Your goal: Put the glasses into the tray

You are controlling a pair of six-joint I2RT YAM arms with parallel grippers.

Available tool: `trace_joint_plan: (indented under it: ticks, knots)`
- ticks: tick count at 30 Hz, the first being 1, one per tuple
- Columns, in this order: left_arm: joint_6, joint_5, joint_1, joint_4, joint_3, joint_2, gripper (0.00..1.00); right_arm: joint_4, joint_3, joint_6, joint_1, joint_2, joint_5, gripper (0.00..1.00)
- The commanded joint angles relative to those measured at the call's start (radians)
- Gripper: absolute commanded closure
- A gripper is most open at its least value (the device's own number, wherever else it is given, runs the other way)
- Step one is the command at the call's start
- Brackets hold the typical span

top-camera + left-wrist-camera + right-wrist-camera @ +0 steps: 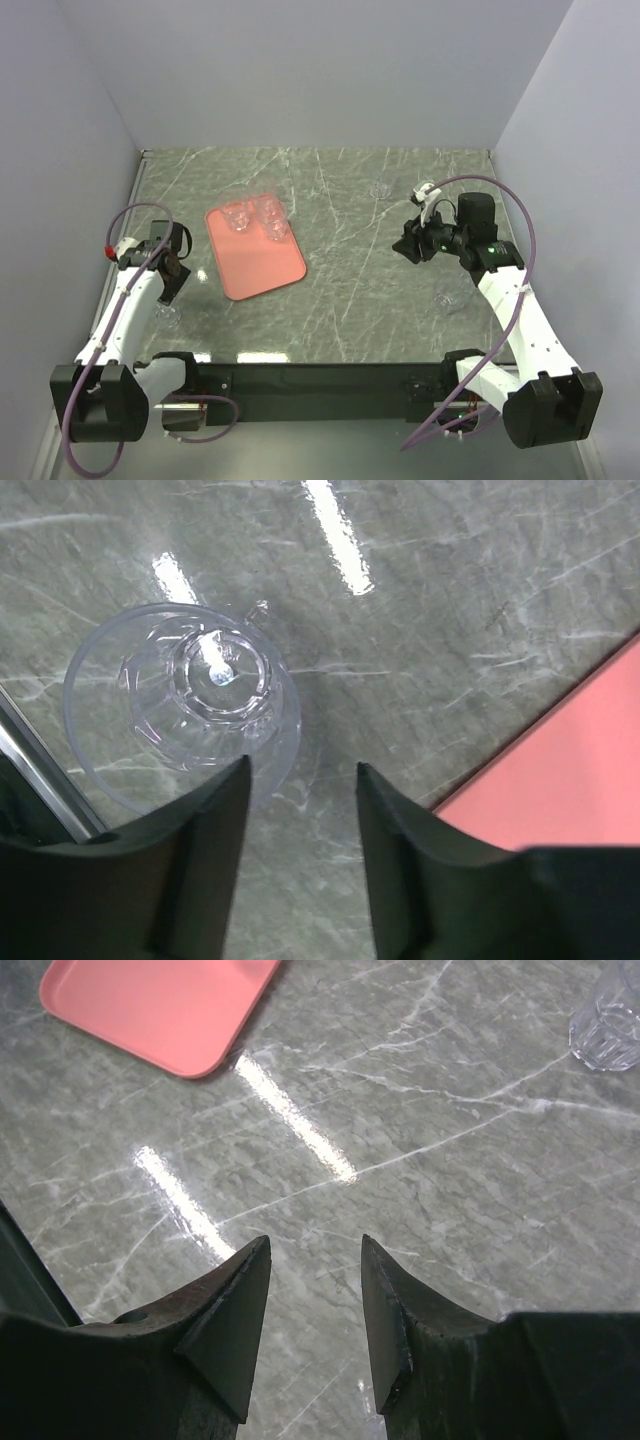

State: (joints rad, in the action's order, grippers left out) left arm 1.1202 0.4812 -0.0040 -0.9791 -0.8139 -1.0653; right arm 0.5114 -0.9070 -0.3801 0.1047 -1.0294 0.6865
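A: Hovering where, the left gripper (172, 270) (300, 770)?
B: Jaws apart, beside a small clear round glass (167, 315) (185, 705) near the grey marbled table (350, 300)'s left edge. The flat salmon-pink plastic tray (262, 280) (580, 770) lies just right, with three glasses (238, 218) at its far end.
A: Right gripper (408, 245) (315, 1250)?
B: Parted too, over open tabletop, with loose glasses (452, 295) (608, 1025) either side.

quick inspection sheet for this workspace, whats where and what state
surface: grey veined tabletop, glare streaks
job's things: pink tray left of centre, about three glasses at its far end; near-left glass, far glass and near-right glass stand on the table
clutter: nothing seen
hands: left hand open, empty, near-left glass beside it, not between the fingers; right hand open, empty, above bare table
cables: purple cables loop along both arms
surroundings: pale walls on three sides
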Motion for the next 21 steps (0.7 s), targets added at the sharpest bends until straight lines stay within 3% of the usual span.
trace_joint_plan:
  ticks: [1,6,10,15,18,21]
  knots:
    - [-0.019,-0.044,0.035,0.029,0.016,-0.001,0.5,-0.034,0.008,0.0,-0.014,0.019,0.018,0.51]
    - [-0.037,-0.084,0.064,0.063,0.038,-0.036,0.58,-0.036,0.007,0.009,-0.03,0.034,0.038,0.51]
    - [-0.04,-0.092,0.079,0.059,0.033,-0.07,0.78,-0.04,0.01,0.014,-0.04,0.043,0.044,0.51]
    - [-0.054,-0.101,0.084,0.071,0.033,-0.061,0.88,-0.039,0.01,0.012,-0.046,0.048,0.045,0.51]
    - [-0.065,-0.102,0.084,0.077,0.035,-0.041,1.0,-0.042,0.011,0.015,-0.049,0.049,0.045,0.51]
    - [-0.077,-0.107,0.082,0.085,0.035,-0.025,1.0,-0.044,0.011,0.015,-0.053,0.048,0.044,0.51]
